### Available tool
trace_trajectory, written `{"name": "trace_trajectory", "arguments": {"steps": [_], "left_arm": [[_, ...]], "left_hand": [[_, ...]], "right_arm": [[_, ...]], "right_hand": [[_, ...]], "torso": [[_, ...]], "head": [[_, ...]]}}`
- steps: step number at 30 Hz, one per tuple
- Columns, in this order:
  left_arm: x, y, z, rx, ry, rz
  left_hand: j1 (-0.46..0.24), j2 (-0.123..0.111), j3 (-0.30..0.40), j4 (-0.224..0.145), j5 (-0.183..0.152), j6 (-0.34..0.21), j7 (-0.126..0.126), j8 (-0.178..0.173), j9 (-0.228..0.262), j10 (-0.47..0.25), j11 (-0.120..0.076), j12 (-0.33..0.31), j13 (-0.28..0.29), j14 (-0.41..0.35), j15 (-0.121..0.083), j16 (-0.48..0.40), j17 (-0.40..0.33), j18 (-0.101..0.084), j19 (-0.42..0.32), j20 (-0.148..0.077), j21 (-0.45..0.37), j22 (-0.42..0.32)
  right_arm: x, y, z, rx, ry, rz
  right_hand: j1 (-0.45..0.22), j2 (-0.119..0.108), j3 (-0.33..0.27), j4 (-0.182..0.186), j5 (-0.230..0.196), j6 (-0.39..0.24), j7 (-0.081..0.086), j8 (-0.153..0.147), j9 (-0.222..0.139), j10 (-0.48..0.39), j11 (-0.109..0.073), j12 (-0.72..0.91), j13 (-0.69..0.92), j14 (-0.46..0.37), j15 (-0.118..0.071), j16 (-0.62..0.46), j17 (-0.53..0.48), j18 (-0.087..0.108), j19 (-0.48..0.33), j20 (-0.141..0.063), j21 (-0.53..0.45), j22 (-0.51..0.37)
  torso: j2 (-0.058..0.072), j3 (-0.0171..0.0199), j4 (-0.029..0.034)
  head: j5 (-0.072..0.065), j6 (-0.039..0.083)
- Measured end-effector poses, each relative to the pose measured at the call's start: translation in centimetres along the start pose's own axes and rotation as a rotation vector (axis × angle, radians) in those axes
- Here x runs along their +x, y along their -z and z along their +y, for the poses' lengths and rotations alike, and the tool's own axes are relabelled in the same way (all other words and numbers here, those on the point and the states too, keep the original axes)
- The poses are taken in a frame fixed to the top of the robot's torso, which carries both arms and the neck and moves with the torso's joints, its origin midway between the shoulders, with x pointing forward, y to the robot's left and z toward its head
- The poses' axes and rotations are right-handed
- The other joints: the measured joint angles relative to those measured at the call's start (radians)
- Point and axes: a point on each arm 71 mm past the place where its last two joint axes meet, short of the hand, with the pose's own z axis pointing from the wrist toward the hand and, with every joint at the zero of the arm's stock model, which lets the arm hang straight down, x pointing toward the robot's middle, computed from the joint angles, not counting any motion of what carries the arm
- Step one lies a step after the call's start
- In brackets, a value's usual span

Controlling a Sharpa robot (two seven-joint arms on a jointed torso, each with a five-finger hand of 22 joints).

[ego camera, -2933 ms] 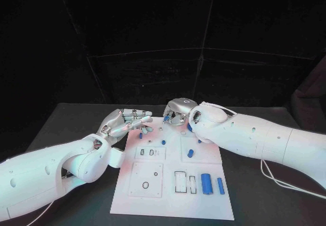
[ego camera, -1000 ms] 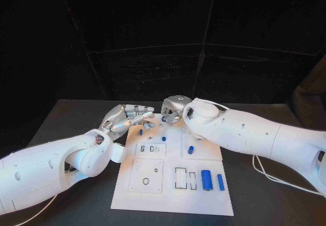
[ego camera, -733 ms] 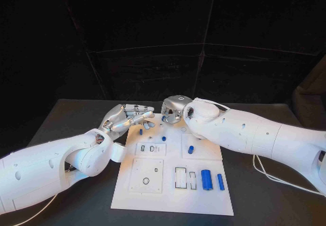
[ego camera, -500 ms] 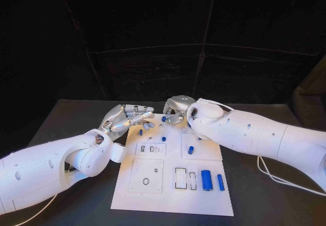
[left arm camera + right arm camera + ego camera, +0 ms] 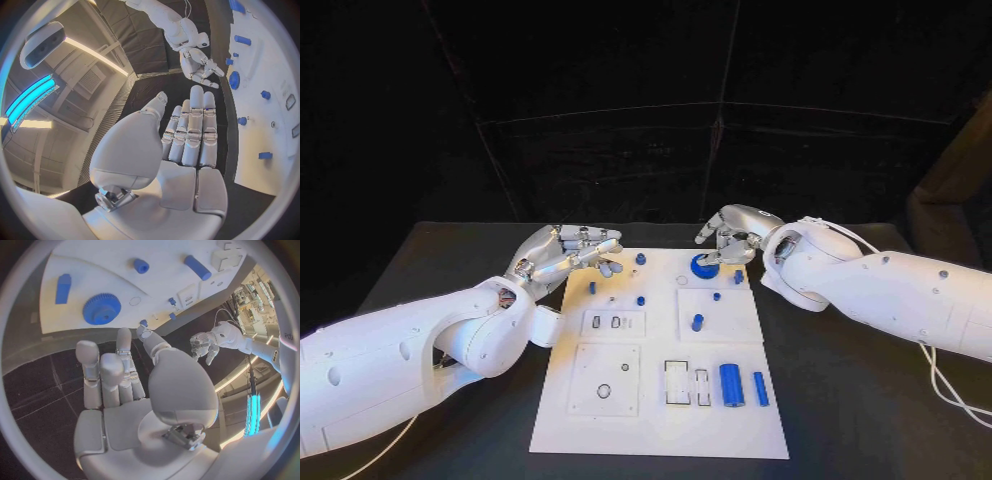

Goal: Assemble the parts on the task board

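Task board (image 5: 661, 400): white plate lying flat in the middle of the black table (image 5: 848, 400), long axis running away from the robot. Several blue parts on it. A blue gear (image 5: 704, 268) sits at the far end, right of the board's centre line; the right wrist view shows it as a toothed disc (image 5: 102, 308) lying flat. A small blue peg (image 5: 640, 258) stands near the far edge to the gear's left. Two more small pegs (image 5: 591, 288) lie toward the left edge, further in. A short blue cylinder (image 5: 697, 322) lies on the raised square panel right of centre. At the near end, a thick blue cylinder (image 5: 731, 381) and a thinner one (image 5: 760, 388) lie side by side, next to two empty rectangular slots (image 5: 675, 383).

Right hand (image 5: 733, 235): hovers over the gear at the far end of the board, fingers spread, holding nothing. No contact with the gear seen from the wrist.

Left hand (image 5: 567, 255): at the far left corner of the board, fingers extended and close together, tips over the board's edge. Nothing held.
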Motion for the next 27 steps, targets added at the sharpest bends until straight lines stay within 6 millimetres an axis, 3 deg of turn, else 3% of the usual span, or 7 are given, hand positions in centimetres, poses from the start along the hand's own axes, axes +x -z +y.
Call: {"name": "trace_trajectory", "arguments": {"steps": [3,6,7,12,14,16,27], "left_arm": [[0.0,0.0,0.0,0.0,-0.001,-0.001],[0.0,-0.1,0.1,0.0,0.0,0.0],[0.0,-0.1,0.1,0.0,0.0,0.0],[0.1,-0.3,0.1,-0.001,0.001,0.003],[0.2,-0.3,0.2,-0.001,0.002,0.005],[0.2,-0.4,0.2,-0.001,0.003,0.005],[0.1,-0.4,0.3,-0.003,0.002,0.005]], "left_hand": [[0.0,0.0,0.0,0.0,0.0,0.0,0.0,-0.004,0.0,0.0,0.0,0.0,0.0,-0.001,0.001,0.0,0.0,0.0,0.0,0.0,0.0,0.0],[0.0,0.0,0.0,0.0,0.0,0.0,0.0,-0.004,0.0,0.0,0.0,-0.004,0.0,-0.001,0.001,-0.005,0.001,0.0,-0.002,-0.002,0.0,-0.001],[0.0,0.0,0.0,0.0,0.0,0.0,0.0,-0.004,0.0,0.0,0.0,-0.004,0.0,-0.001,0.001,-0.006,0.001,0.0,-0.004,-0.004,0.0,-0.001],[0.0,0.0,0.0,0.0,0.0,0.0,0.0,-0.004,0.0,0.0,0.0,-0.004,0.0,-0.005,0.005,-0.006,0.001,0.0,-0.004,-0.004,0.0,-0.001],[0.0,0.0,0.0,0.0,0.0,0.0,0.0,-0.004,0.0,0.0,0.0,-0.004,0.0,-0.005,0.005,-0.006,0.001,0.0,-0.004,-0.004,0.0,-0.001],[0.0,0.0,0.0,0.0,0.0,0.0,0.0,-0.004,0.0,0.0,0.0,-0.004,0.0,-0.008,0.002,-0.006,0.001,0.0,-0.007,0.0,0.0,-0.002],[0.0,0.0,0.0,0.0,0.0,0.0,0.0,-0.004,0.0,0.0,0.0,-0.004,0.0,-0.008,0.001,-0.006,0.002,0.0,-0.007,0.0,0.0,-0.002]], "right_arm": [[-0.3,0.9,-1.0,0.033,-0.027,0.018],[-0.3,1.2,-1.6,0.066,-0.036,0.039],[-0.2,1.1,-1.7,0.074,-0.037,0.045],[0.1,0.5,-1.9,0.113,-0.036,0.07],[0.3,0.2,-1.8,0.122,-0.035,0.077],[0.4,0.0,-1.7,0.129,-0.033,0.083],[1.2,-1.5,-1.0,0.148,0.012,0.108]], "right_hand": [[0.007,0.024,-0.054,0.03,0.0,-0.029,0.008,0.012,-0.001,-0.022,0.008,0.284,0.299,0.0,0.008,0.1,0.149,-0.016,0.038,0.007,0.044,0.079],[0.008,0.026,-0.087,0.043,0.0,-0.05,0.017,0.018,-0.001,-0.031,0.017,0.394,0.424,-0.002,0.009,0.155,0.236,-0.016,0.074,0.012,0.085,0.155],[0.013,0.032,-0.091,0.048,0.0,-0.055,0.02,0.023,-0.001,-0.038,0.017,0.405,0.438,0.0,0.011,0.162,0.249,-0.031,0.084,0.013,0.097,0.177],[0.026,0.045,-0.101,0.052,0.0,-0.088,0.022,0.026,-0.003,-0.085,0.018,0.367,0.402,-0.002,0.017,0.173,0.272,-0.032,0.131,0.016,0.143,0.266],[0.032,0.05,-0.105,0.057,0.0,-0.102,0.021,0.026,-0.004,-0.111,0.017,0.332,0.368,-0.002,0.017,0.182,0.284,-0.055,0.163,0.015,0.166,0.311],[0.041,0.051,-0.105,0.057,0.0,-0.11,0.02,0.034,-0.004,-0.129,0.016,0.303,0.341,-0.002,0.017,0.197,0.31,-0.055,0.188,0.013,0.178,0.336],[0.067,0.056,-0.105,0.051,0.0,-0.127,0.015,0.04,-0.004,-0.134,0.013,0.301,0.349,-0.002,0.017,0.224,0.368,-0.054,0.205,0.004,0.182,0.343]], "torso": [[-0.002,0.0012,-0.0035],[-0.004,0.0025,-0.0062],[-0.004,0.0027,-0.0069],[-0.004,0.0035,-0.008],[-0.003,0.0036,-0.007],[-0.003,0.0035,-0.0056],[-0.001,0.0019,-0.004]], "head": [[0.001,0.001],[0.001,0.002],[0.001,0.002],[-0.004,0.003],[-0.005,0.003],[-0.007,0.0],[-0.009,-0.008]]}}
